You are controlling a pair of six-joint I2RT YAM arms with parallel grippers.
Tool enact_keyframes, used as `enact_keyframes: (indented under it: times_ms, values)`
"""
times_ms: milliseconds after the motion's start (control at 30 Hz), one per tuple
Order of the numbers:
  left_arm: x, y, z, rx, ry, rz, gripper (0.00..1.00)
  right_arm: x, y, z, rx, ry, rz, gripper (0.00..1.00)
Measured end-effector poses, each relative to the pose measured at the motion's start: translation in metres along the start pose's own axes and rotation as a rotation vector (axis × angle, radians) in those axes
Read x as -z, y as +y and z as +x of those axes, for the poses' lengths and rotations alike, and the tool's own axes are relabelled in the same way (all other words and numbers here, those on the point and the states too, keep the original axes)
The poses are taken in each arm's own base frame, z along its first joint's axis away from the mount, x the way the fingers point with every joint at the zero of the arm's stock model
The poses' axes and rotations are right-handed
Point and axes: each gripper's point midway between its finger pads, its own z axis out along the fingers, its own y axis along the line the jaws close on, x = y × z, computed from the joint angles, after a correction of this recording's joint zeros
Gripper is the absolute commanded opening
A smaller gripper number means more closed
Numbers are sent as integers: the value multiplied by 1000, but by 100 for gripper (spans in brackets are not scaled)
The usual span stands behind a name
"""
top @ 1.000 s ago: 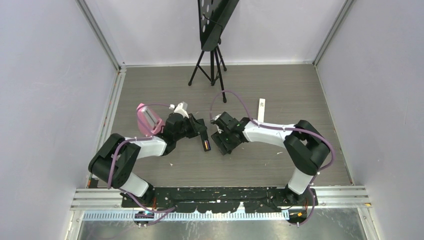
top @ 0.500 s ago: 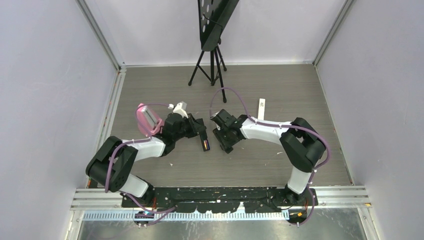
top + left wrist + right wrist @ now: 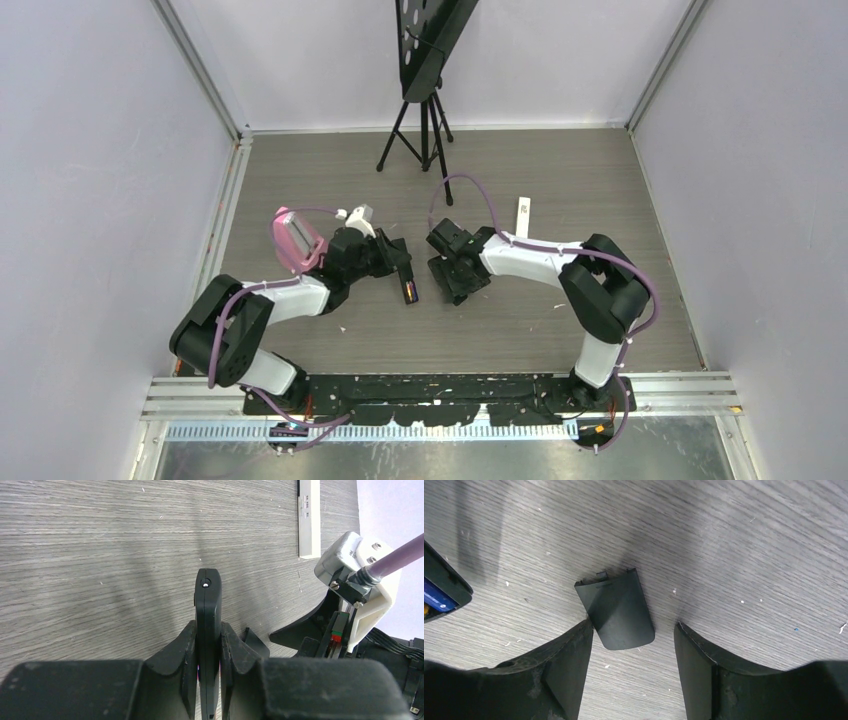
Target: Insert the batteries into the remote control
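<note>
My left gripper (image 3: 400,265) is shut on a black remote control (image 3: 407,285) and holds it on its edge over the table; in the left wrist view the remote (image 3: 208,600) is clamped between both fingers. An orange-yellow battery (image 3: 409,292) shows in its open back. In the right wrist view the remote's corner (image 3: 444,587) shows a blue-purple battery inside. My right gripper (image 3: 633,630) is open, its fingers on either side of a black battery cover (image 3: 616,607) lying flat on the table. Any other batteries are out of view.
A slim white remote (image 3: 523,218) lies beyond the right arm and also shows in the left wrist view (image 3: 308,517). A pink object (image 3: 296,240) lies beside the left arm. A black tripod stand (image 3: 425,120) stands at the back.
My right gripper has shifted slightly away from the remote and turned a little. My left gripper with the remote has barely moved.
</note>
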Motion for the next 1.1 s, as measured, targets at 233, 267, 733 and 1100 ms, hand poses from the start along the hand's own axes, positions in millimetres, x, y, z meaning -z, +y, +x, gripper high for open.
enact_keyframes:
  times_ms: [233,267,733,1100]
  values:
    - [0,1,1,1,2,-2,0,0,3,4,37,36,-10,45]
    - [0,1,2,1,2,-2,0,0,3,4,42,36,-12,43]
    - [-2,-2,-1,18,-18,19,0,1,6,1,-11,-17,-30,36]
    - [-18,4,6,68,-12,18,0,7,17,1,-120,-81,-107,36]
